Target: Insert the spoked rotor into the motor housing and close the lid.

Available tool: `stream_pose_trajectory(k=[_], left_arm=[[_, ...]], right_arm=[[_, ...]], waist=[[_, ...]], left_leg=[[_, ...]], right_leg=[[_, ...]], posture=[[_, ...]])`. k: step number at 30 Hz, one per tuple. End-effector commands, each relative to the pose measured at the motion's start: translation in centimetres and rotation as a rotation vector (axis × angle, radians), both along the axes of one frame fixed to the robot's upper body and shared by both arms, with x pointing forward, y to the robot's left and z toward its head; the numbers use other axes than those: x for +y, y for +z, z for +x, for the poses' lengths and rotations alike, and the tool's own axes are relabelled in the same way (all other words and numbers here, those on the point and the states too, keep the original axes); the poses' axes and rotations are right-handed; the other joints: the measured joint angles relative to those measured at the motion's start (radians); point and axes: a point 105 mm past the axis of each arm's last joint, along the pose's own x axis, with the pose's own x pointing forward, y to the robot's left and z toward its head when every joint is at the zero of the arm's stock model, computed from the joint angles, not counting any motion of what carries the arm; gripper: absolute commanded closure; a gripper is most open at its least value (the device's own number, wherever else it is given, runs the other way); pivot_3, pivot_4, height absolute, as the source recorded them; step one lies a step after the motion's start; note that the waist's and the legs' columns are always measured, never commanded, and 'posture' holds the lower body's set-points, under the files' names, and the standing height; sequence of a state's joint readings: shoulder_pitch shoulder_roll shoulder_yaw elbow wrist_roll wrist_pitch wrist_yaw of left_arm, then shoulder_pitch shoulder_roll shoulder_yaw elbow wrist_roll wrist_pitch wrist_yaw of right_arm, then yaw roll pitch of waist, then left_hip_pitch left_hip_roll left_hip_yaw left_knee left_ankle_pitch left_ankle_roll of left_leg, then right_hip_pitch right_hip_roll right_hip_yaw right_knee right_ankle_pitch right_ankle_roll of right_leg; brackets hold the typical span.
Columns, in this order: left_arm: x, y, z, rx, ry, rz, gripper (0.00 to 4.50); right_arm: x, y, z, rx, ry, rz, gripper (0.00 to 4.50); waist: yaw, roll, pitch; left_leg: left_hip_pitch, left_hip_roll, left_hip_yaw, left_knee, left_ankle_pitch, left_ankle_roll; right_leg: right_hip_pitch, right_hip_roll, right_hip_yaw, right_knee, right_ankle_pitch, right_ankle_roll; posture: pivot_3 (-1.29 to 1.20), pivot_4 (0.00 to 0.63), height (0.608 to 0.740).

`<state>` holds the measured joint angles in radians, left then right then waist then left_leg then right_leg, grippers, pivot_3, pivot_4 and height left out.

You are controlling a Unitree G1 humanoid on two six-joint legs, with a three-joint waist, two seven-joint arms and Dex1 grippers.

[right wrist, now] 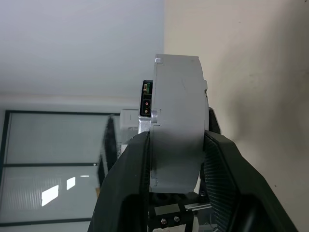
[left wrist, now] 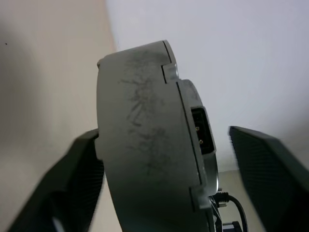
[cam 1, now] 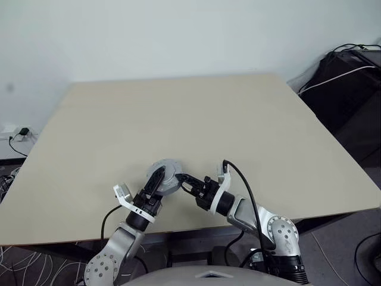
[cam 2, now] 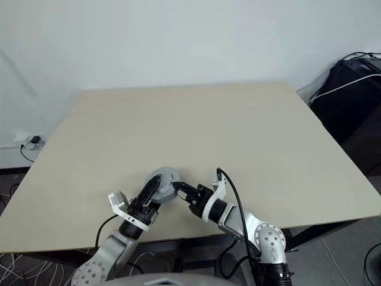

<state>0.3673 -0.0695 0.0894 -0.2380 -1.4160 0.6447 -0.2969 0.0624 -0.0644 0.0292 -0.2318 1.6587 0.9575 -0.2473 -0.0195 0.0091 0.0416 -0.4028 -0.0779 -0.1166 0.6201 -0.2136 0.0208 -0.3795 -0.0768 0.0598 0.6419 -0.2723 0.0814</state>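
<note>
Above the table's near edge hangs a grey round unit (cam 1: 168, 173), with both grippers at it. In the left wrist view its wide, smooth grey shell is the lid (left wrist: 140, 121), seated against the motor housing (left wrist: 195, 145), whose rim carries a small dark connector. The spoked rotor is hidden. My right gripper (cam 1: 183, 180) comes from the right and is shut on the unit, with its fingers (right wrist: 130, 164) pressed on both flat faces. My left gripper (cam 1: 159, 177) comes from the left and is open around the unit. One of its fingers touches the lid and the other stands apart.
The beige table (cam 1: 178, 113) stretches far and wide beyond the grippers. A black bag (cam 1: 351, 77) with cables lies off its right side. A plug sits in a wall socket and cables (cam 1: 21, 134) lie on the floor at left.
</note>
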Motion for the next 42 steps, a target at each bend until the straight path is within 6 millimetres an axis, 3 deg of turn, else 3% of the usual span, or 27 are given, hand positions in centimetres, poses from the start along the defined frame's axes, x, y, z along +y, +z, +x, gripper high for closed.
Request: stream_pose_trajectory(k=[1, 3, 4, 11, 17, 27, 31, 37, 42], left_arm=[[-0.9, 1.6, 0.4, -0.054, 0.013, -0.069, 1.61], [-0.8, 1.6, 0.4, -0.053, 0.014, -0.068, 2.21], [-0.8, 1.6, 0.4, -0.054, 0.017, -0.068, 2.27], [0.3, 1.2, 1.2, -0.046, 0.097, -0.028, 2.27], [1.8, 1.0, 2.2, -0.039, 0.179, 0.054, 2.27], [6.0, 1.6, 4.8, -0.07, 0.296, 0.164, 2.38], [7.6, 1.5, 6.2, -0.058, 0.35, 0.2, 2.38], [9.3, 0.6, 8.8, 0.028, 0.428, 0.288, 2.38], [10.5, -0.3, 10.6, 0.108, 0.484, 0.329, 2.38]], right_arm=[[0.2, 2.4, 0.2, -0.078, -0.001, 0.079, 3.23], [0.1, 2.3, 0.4, -0.079, -0.01, 0.068, 3.23], [0.0, 2.2, 0.4, -0.081, -0.016, 0.058, 3.23], [-0.7, 2.4, 1.4, -0.181, -0.072, -0.029, 3.23], [-1.7, 2.6, 1.7, -0.365, -0.077, -0.225, 3.23], [-4.0, 2.4, 1.8, -0.491, -0.151, -0.38, 0.0], [-5.3, 2.0, 1.7, -0.622, -0.179, -0.55, 0.0], [-5.8, 0.2, 0.3, -0.922, -0.054, -0.884, 0.0], [-6.2, -0.4, -0.1, -1.019, -0.059, -0.979, 0.0]], waist=[[0.0, 0.0, 0.0], [0.0, -0.001, 0.0], [0.0, -0.001, 0.0], [0.002, -0.001, 0.0], [0.009, -0.001, 0.001], [0.017, -0.007, 0.003], [0.026, -0.008, 0.002], [0.028, -0.01, 0.001], [0.038, -0.017, 0.001]], left_leg=[[0.0, 0.0, 0.0, 0.0, 0.0, 0.0], [0.0, 0.0, 0.0, 0.0, 0.0, 0.0], [0.0, 0.0, 0.0, 0.0, 0.0, 0.0], [0.0, 0.0, 0.0, 0.0, 0.0, 0.0], [-0.001, 0.0, 0.001, 0.001, 0.0, 0.0], [0.0, 0.0, 0.0, 0.002, 0.0, 0.0], [-0.001, -0.001, 0.001, 0.006, -0.001, 0.001], [0.001, 0.0, 0.002, 0.007, 0.0, 0.001], [0.002, 0.0, 0.002, 0.008, 0.0, 0.0]], right_leg=[[0.0, 0.0, 0.0, 0.0, 0.0, 0.0], [0.0, 0.0, 0.0, 0.0, 0.0, 0.0], [0.0, 0.0, 0.0, 0.0, 0.0, 0.0], [0.0, 0.0, 0.0, 0.0, 0.0, 0.0], [0.0, 0.001, 0.0, 0.0, 0.0, 0.0], [0.001, 0.002, -0.001, 0.0, 0.001, 0.001], [0.002, 0.001, -0.001, 0.0, 0.002, 0.001], [0.004, 0.002, 0.0, 0.001, 0.003, 0.005], [0.005, 0.003, 0.0, 0.001, 0.004, 0.005]], posture=[[0.0, 0.0, 0.74], [0.0, 0.0, 0.74], [0.0, 0.0, 0.74], [0.0, 0.0, 0.74], [0.0, 0.0, 0.74], [0.0, 0.0, 0.74], [0.0, 0.0, 0.74], [0.0, 0.0, 0.74], [0.0, 0.0, 0.74]])
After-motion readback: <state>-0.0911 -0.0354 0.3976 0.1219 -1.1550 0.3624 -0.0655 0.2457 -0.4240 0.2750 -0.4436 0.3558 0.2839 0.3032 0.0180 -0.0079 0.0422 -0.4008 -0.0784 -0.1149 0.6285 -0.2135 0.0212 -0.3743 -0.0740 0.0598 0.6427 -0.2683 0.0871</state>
